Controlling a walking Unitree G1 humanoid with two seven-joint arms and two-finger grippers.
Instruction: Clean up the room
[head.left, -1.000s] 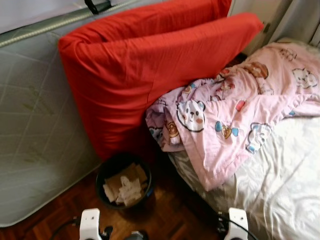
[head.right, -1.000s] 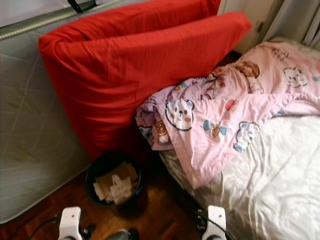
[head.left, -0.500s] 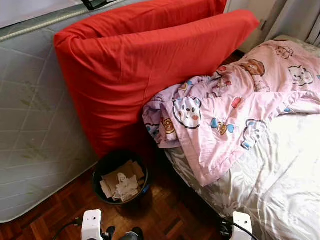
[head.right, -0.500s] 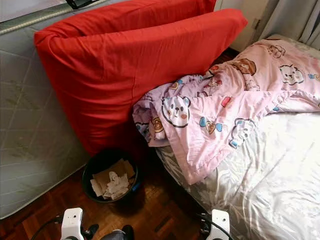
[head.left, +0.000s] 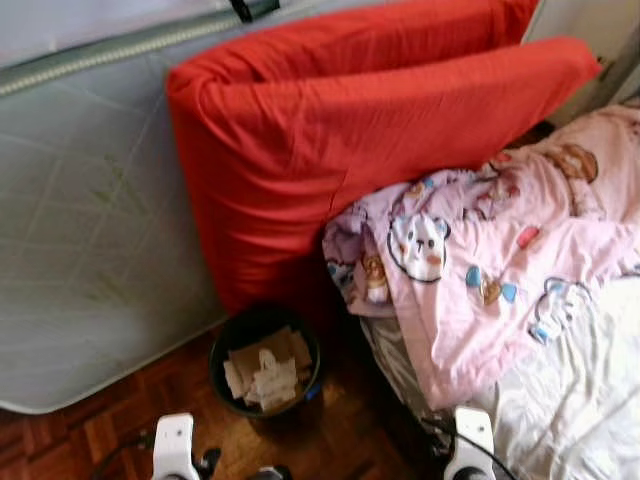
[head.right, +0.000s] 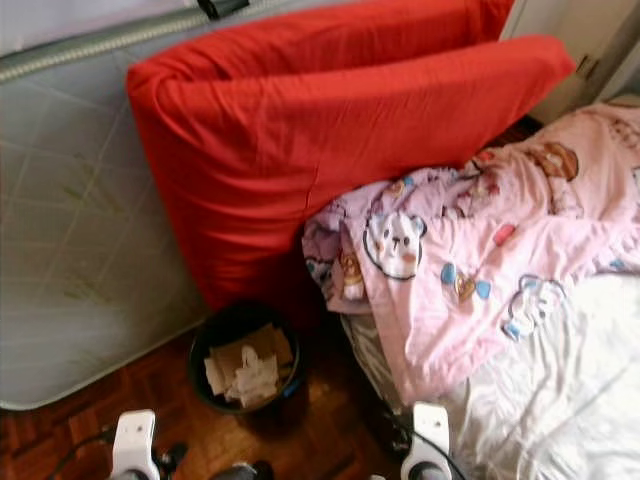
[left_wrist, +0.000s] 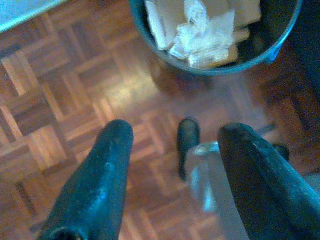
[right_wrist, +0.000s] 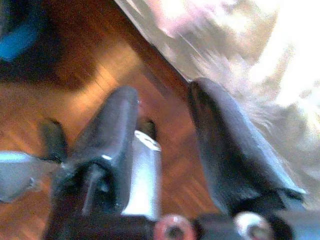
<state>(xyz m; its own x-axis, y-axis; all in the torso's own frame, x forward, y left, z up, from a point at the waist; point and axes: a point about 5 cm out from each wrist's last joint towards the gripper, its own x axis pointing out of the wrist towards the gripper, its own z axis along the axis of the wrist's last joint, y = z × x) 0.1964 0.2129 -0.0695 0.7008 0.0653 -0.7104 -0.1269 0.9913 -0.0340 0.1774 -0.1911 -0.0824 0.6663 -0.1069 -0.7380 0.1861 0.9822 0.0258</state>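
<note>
A black waste bin (head.left: 265, 365) holding crumpled paper and cardboard (head.left: 262, 372) stands on the wood floor at the foot of one big folded red cushion (head.left: 350, 150). A pink bear-print blanket (head.left: 480, 270) lies rumpled over the far left part of the bed (head.left: 580, 400). My left gripper (left_wrist: 175, 132) hangs open over the parquet, just short of the bin (left_wrist: 272, 35), with nothing between its fingers. My right gripper (right_wrist: 162, 90) hangs open above the floor beside the bed's edge (right_wrist: 225, 40), also holding nothing.
A grey quilted mattress (head.left: 90, 230) leans against the wall on the left, behind the red cushion. The bed with its white sheet fills the right side. A strip of parquet floor (head.left: 90, 430) runs between the mattress and the bed.
The whole picture has shifted to the right, so the camera has turned left. The bin, cushion and blanket keep their places relative to each other. Both arms still hang low.
</note>
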